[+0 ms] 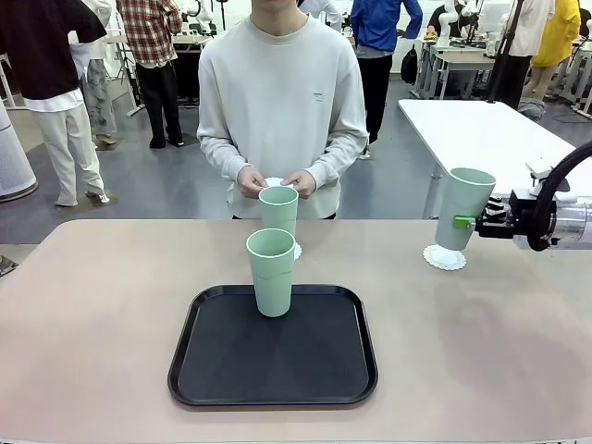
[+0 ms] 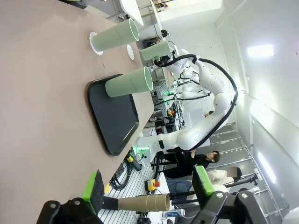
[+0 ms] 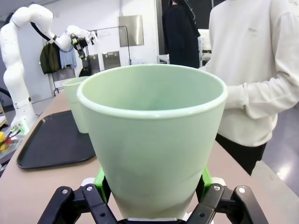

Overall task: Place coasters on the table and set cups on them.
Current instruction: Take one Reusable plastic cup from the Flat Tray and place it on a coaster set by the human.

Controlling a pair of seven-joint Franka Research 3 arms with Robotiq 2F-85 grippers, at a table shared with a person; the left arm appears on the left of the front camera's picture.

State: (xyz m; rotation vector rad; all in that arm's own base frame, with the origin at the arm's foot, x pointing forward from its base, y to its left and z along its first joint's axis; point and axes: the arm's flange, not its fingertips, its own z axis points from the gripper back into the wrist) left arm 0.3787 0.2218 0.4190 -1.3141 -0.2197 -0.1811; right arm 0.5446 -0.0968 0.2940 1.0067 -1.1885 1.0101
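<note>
Front view shows the right pincer (image 1: 465, 222) squeezing the side of a tall pale green plastic cup (image 1: 462, 205). The cup stands nearly straight up, with its top leaning a little toward the pincer. Right under its bottom, below the pincer, lies a small round white lacy paper coaster (image 1: 445, 260) on the big tan table (image 1: 92, 324). I cannot tell if cup and coaster touch. My guess for the next move is straight down, then let go. The left pincer (image 2: 148, 189) is wide open, holds nothing, and is well away.
</note>
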